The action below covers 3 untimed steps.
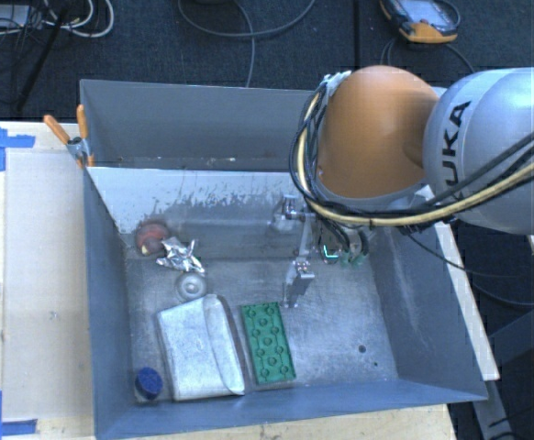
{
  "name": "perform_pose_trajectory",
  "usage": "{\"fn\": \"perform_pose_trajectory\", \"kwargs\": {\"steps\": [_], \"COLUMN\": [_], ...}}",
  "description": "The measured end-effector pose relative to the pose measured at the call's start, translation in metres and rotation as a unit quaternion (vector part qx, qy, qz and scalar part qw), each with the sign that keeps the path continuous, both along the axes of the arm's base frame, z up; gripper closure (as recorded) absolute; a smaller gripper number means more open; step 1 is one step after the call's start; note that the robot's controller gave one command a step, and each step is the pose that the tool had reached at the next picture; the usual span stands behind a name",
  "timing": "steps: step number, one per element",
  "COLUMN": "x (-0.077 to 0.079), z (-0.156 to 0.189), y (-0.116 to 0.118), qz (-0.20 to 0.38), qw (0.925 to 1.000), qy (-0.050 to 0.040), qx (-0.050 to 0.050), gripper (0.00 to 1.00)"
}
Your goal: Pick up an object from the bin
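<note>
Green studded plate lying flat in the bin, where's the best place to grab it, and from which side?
Probably across the narrow width of the green plate, mid-length, coming straight down from above. It lies flat, studs up, long and slim, so its long edges give parallel faces. One long edge sits close beside the grey folded pad, leaving little room there.

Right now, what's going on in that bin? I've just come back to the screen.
The arm reaches into the bin from the right, with its end effector down near the floor, close to the far end of a green studded block. The block lies flat on the floor. A folded grey cloth lies beside it, a small blue thing sits in the near corner, and a silver jack and a reddish ball lie farther back.
</note>
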<state>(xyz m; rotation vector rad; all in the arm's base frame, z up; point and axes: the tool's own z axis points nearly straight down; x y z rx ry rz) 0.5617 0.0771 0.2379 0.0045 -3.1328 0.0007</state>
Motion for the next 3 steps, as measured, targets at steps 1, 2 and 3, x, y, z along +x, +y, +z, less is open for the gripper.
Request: {"fn": "perform_pose_trajectory", "kwargs": {"steps": [1, 2, 3], "x": [-0.034, -0.032, -0.031], "z": [-0.159, -0.157, -0.012], "y": [-0.01, -0.009, -0.02], "qz": [0.187, 0.186, 0.256], "qw": [0.9823, 0.9826, 0.9666], "qy": [-0.007, -0.0123, -0.0083], "qx": [0.001, 0.002, 0.001], "gripper": [0.0, 1.0, 1.0]}}
